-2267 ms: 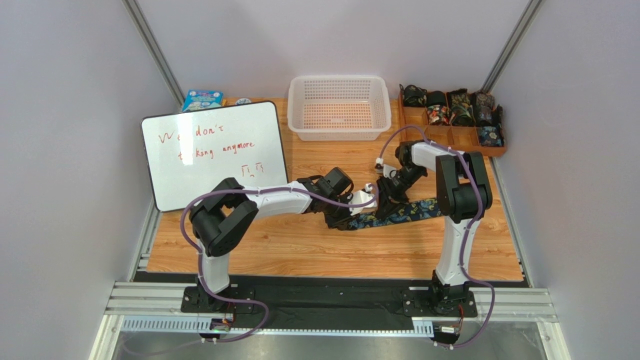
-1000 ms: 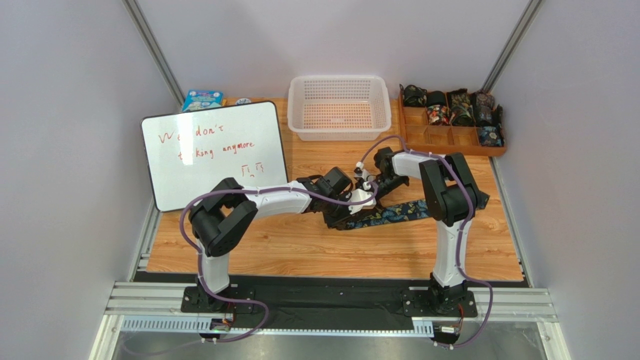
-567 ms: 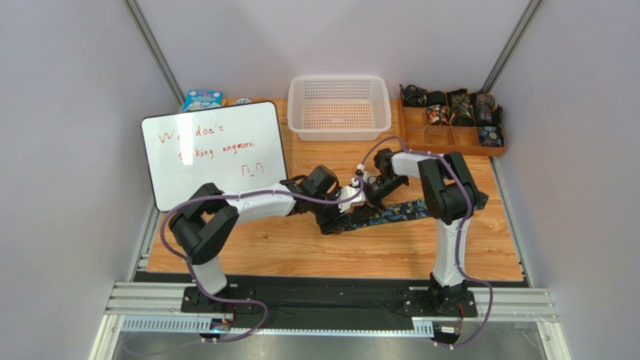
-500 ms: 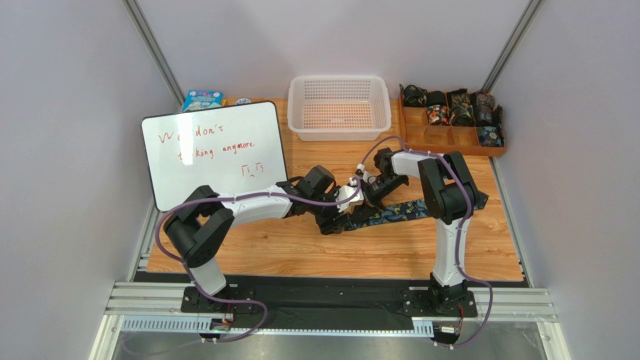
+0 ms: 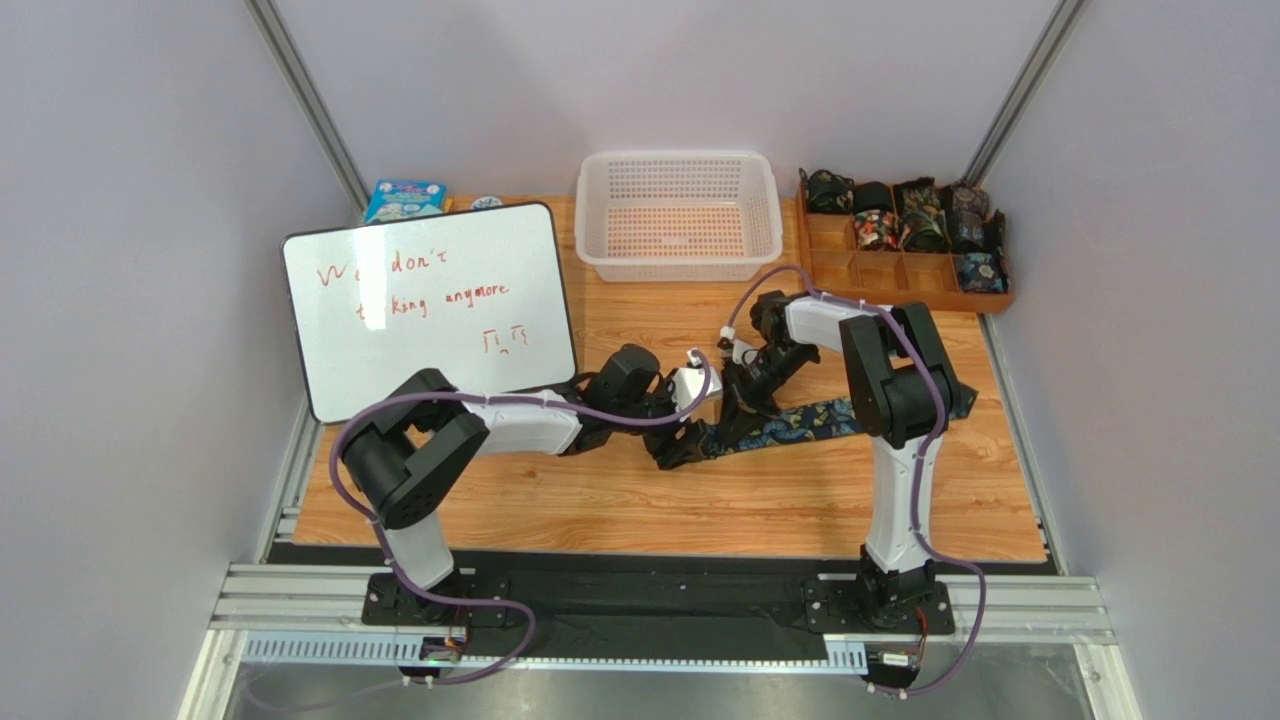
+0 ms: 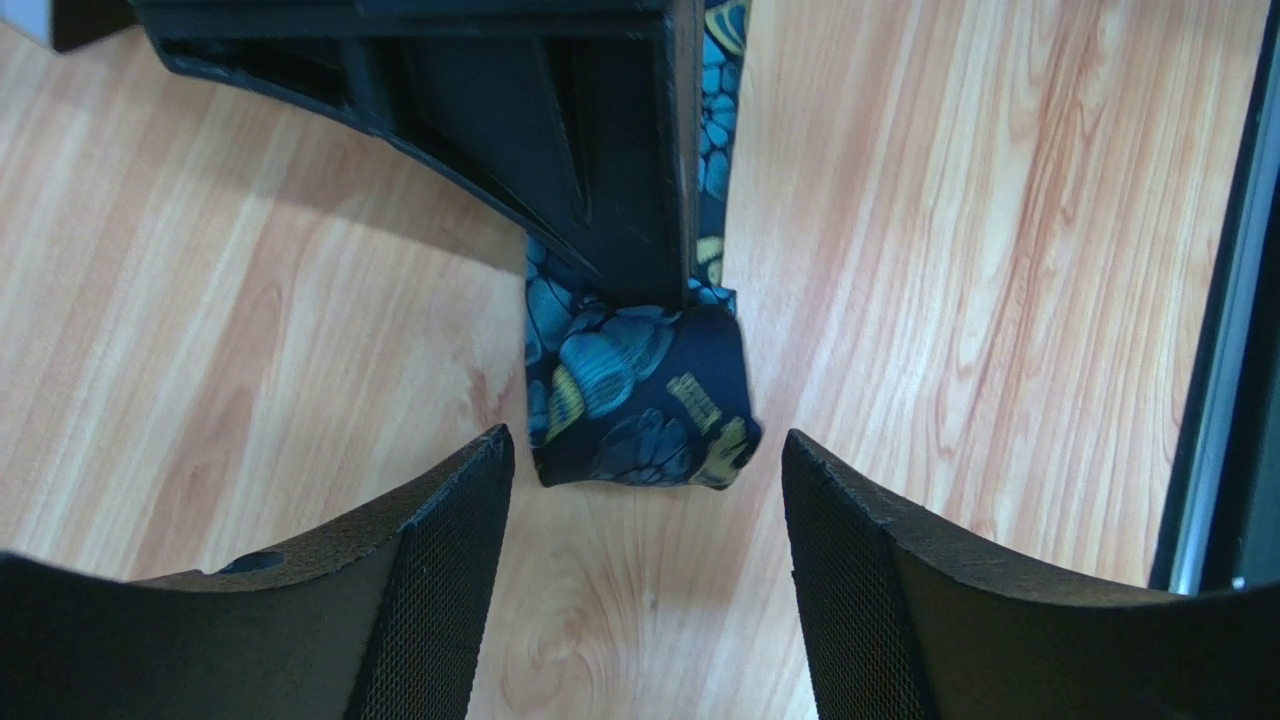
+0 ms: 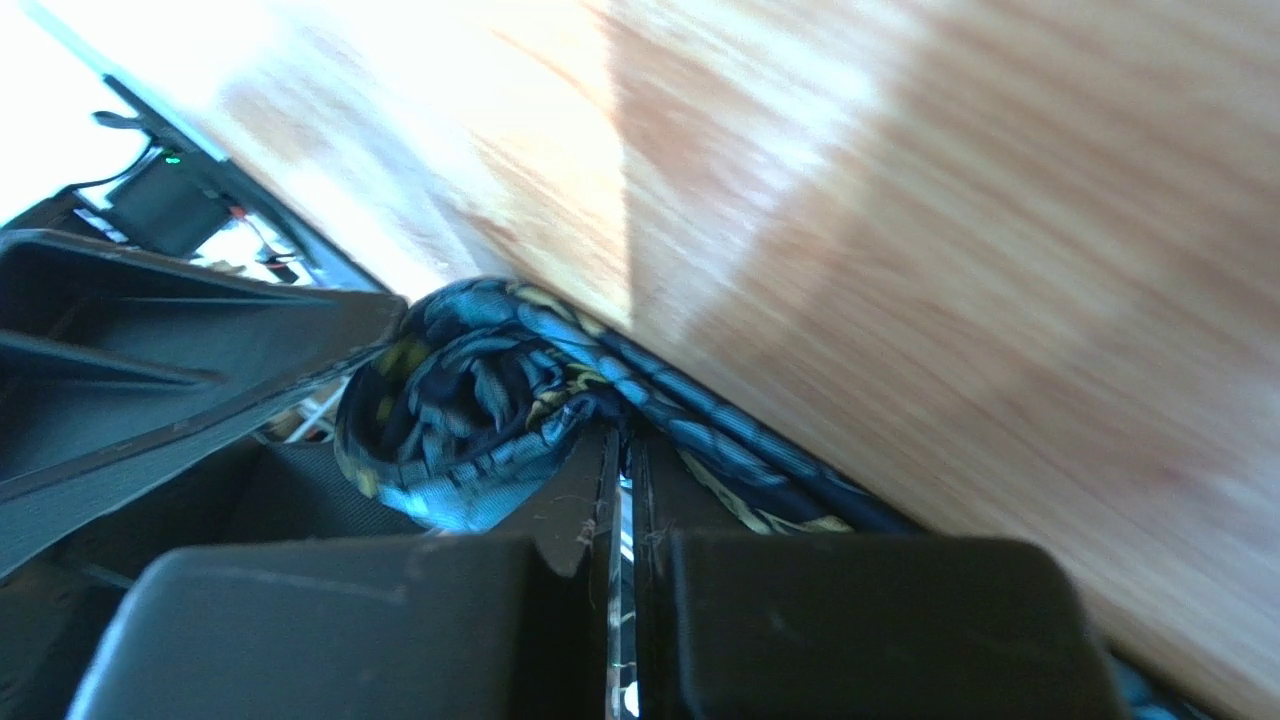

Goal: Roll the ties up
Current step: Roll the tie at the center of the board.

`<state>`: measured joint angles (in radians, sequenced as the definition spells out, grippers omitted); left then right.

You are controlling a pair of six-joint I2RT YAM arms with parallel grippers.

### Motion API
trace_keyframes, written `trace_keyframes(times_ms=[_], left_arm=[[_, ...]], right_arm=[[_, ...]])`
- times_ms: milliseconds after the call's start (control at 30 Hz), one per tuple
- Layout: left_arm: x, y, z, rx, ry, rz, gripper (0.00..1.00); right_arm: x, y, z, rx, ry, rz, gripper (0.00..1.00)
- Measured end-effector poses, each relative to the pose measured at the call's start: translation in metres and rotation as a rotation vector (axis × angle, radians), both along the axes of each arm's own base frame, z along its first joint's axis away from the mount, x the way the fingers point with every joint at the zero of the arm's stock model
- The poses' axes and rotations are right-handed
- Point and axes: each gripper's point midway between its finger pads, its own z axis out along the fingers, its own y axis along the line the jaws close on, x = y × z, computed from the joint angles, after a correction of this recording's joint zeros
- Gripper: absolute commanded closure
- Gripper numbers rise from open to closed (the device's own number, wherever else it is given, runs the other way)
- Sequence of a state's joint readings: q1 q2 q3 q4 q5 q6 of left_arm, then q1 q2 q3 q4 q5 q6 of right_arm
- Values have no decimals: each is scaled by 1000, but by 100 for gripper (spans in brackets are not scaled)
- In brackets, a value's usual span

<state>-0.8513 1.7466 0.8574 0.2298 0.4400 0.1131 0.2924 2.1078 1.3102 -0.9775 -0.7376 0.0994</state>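
Left gripper (image 6: pixel 646 488): fingers (image 6: pixel 436 585) spread wide, holding nothing, one on either side of the rolled end of the tie (image 6: pixel 639 398). The left fingertip sits just beside the roll; the right one is a little way off. Neither clearly touches the fabric. Right gripper (image 7: pixel 616 450): fingers (image 7: pixel 571 518) closed to a hairline slit. The tips are sunk into the tie (image 7: pixel 451 413) where the coil meets the flat strip, so they grip the fabric there. In the left wrist view this gripper comes in from the far side and ends right on top of the roll. Tie: black ground with teal-blue and yellowish paisley. One end is wound into a short, fat coil, and the right wrist view shows the layers curling at its open side. The unrolled strip lies flat on the wooden surface (image 5: pixel 601 495). In the top view the tie (image 5: pixel 789 425) starts at the roll about mid-surface. There the left gripper (image 5: pixel 684 435) and the right gripper (image 5: pixel 747 398) meet. From the roll the strip runs rightward, slanting slightly away, past the right arm's upright link. Along the far edge are a whiteboard (image 5: pixel 428 308) with red writing on the left and a white mesh basket (image 5: pixel 679 210) in the middle. At far right a divided wooden tray (image 5: pixel 902 278) holds rolled ties (image 5: pixel 917 218) in its compartments, well apart from the grippers.
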Motion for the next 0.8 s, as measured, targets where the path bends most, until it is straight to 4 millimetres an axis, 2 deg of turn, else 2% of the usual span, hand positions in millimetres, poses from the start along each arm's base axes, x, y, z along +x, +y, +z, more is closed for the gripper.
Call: trace_keyframes(times_ms=[233,467,733,800], left_arm=[[12,-14,-1,-63,-31,16,29],[5,-23,-19,-50,-44,-24,35],[7,-34,-20,-68,-98,-30,38],[8,-37,-20,-73,-101,-28,42]], right_arm=[[0,-7,-2,-44,-4,13,100],[2,-9,-3,-60,5,28,100],[3,-11,-3,-61,7,41,100],[3,-11,-3,-60,7,42,100]])
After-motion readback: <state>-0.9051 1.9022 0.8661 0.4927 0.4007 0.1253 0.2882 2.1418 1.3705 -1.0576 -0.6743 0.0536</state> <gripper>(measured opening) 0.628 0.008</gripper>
